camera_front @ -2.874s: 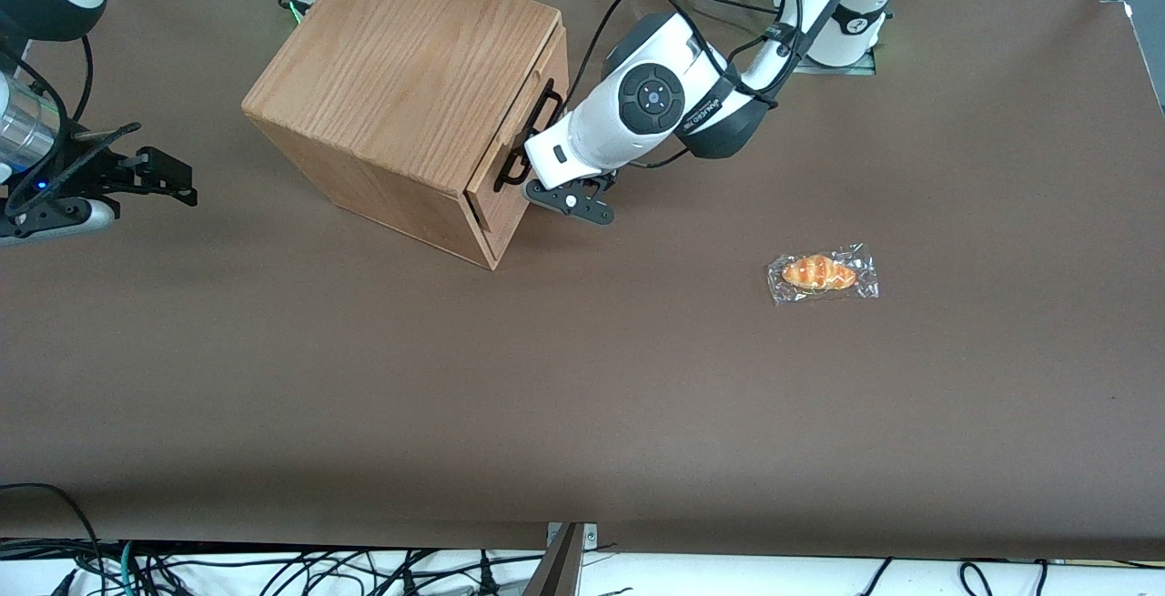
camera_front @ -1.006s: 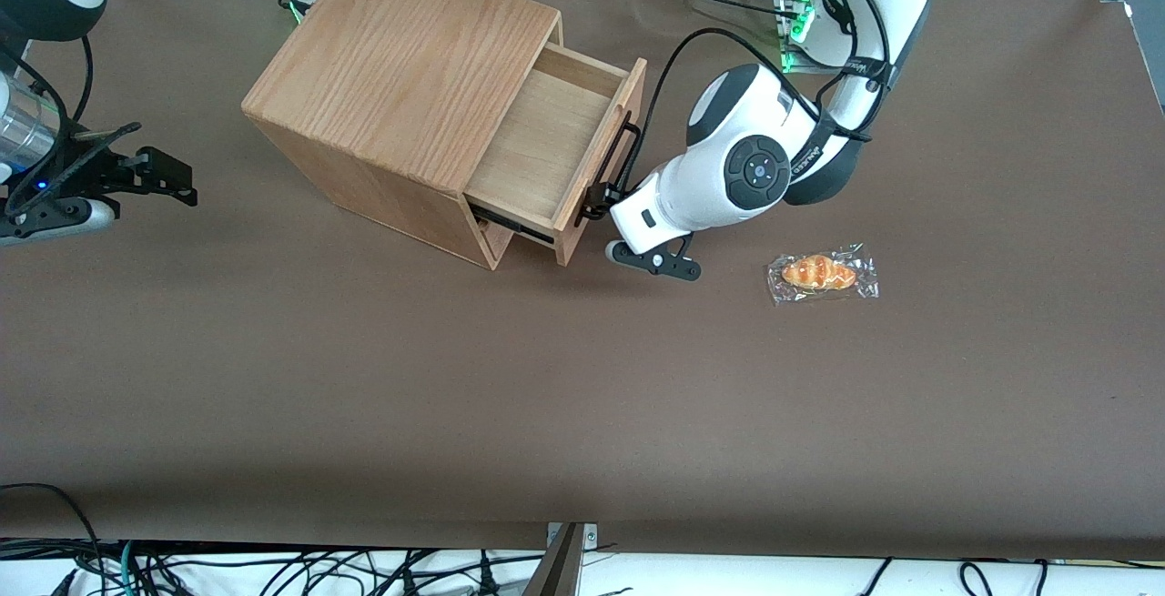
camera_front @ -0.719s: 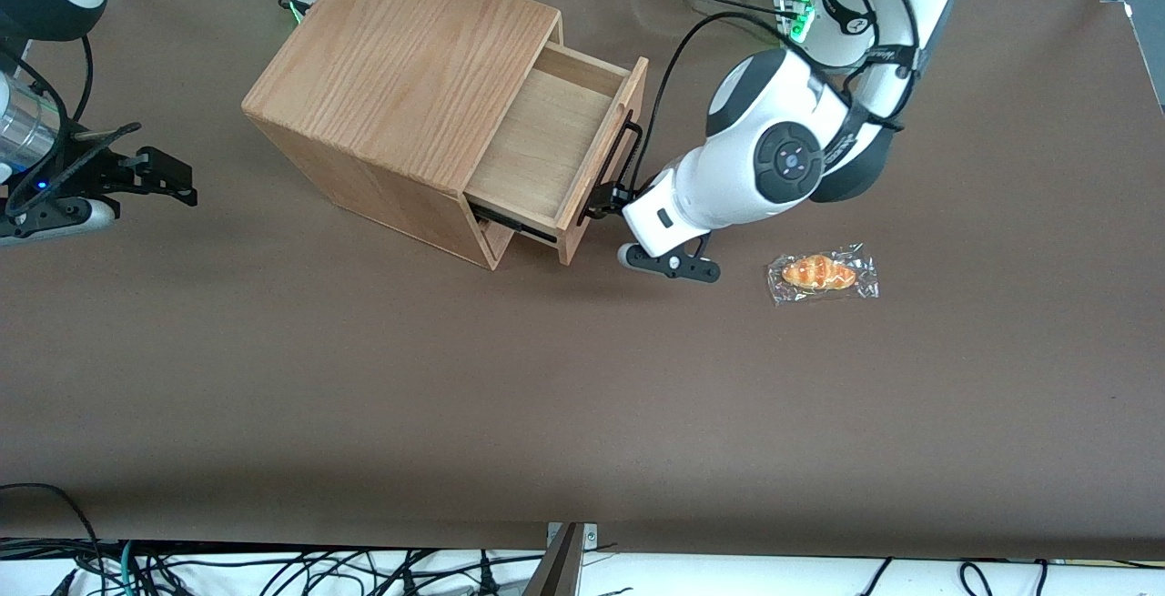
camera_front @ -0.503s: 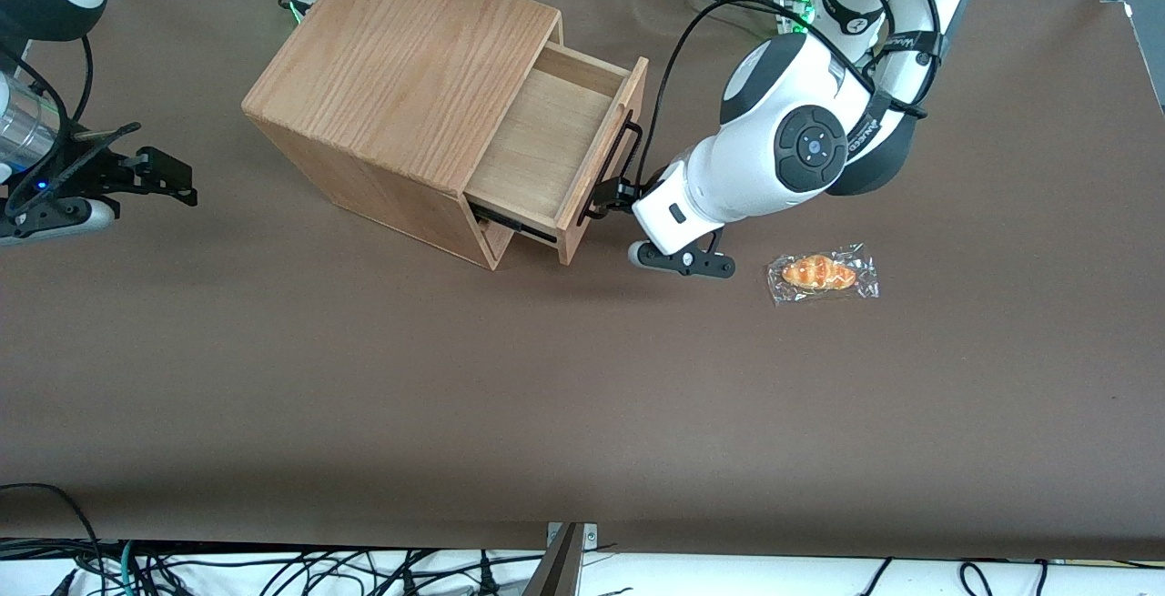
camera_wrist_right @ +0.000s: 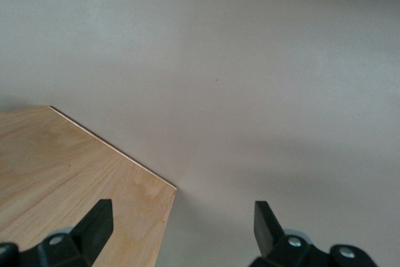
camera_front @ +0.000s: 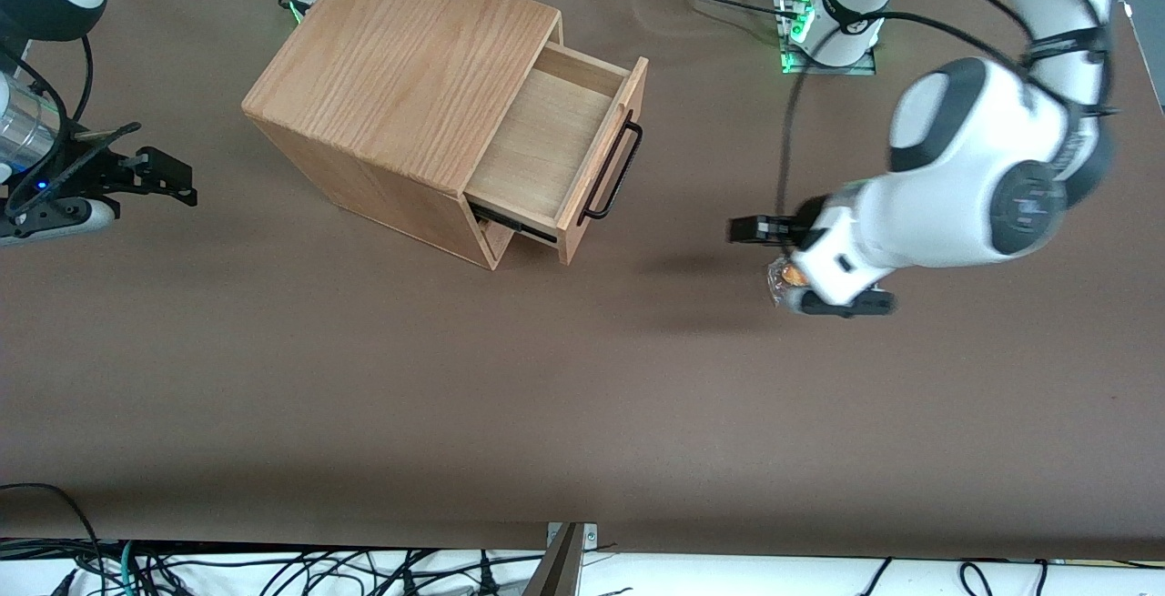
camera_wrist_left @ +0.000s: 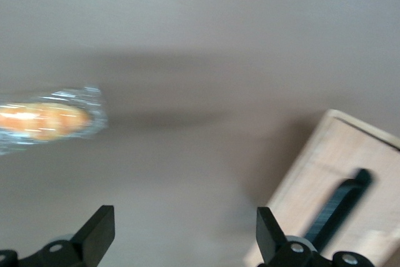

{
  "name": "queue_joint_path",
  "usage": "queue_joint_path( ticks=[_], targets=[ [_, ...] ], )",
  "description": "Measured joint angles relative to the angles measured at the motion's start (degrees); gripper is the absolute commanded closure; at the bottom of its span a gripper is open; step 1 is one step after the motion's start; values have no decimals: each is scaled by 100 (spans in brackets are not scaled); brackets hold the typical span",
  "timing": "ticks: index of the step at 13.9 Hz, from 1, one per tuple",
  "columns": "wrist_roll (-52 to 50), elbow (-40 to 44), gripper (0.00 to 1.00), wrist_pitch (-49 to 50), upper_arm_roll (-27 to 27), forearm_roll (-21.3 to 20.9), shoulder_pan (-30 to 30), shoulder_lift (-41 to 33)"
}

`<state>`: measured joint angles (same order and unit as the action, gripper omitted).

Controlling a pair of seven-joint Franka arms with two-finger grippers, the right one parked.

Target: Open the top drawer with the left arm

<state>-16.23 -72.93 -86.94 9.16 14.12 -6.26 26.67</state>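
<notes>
No text, label, brand, number or sign can be read on any surface. The gripper (camera_front: 748, 230) of the left arm (camera_front: 965, 205), held above the table well apart from the drawer, bears no legible marking.

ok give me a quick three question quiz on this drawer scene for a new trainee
1. True or false: the top drawer stands pulled out of the wooden box.
2. Is the gripper touching the black bar handle?
A. Yes, clamped on it
B. No, it is apart from it, open, holding nothing
C. No, it is inside the drawer
3. Fill in: the wrist of the left arm partly covers the wrapped ____ lying on the table.

Key:
1. True
2. B
3. pastry, orange-brown in clear wrap
</notes>
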Motion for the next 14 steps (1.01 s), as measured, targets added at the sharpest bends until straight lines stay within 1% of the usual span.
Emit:
queue_joint_path(
  ticks=[2, 3, 4, 7, 9, 12, 14],
  targets=[
    [350, -1, 0, 164, 0, -416, 294, -13],
    [539, -4, 0, 283, -1, -550, 414, -12],
    [697, -3, 0, 364, -2, -628, 530, -14],
    [909, 10, 0, 402, 0, -691, 831, -104],
    [1037, 11, 0, 408, 1, -937, 958, -237],
    [1363, -37, 0, 393, -45, -1156, 981, -500],
    [1672, -240, 0, 279, -284, -1167, 965, -747]
  ],
)
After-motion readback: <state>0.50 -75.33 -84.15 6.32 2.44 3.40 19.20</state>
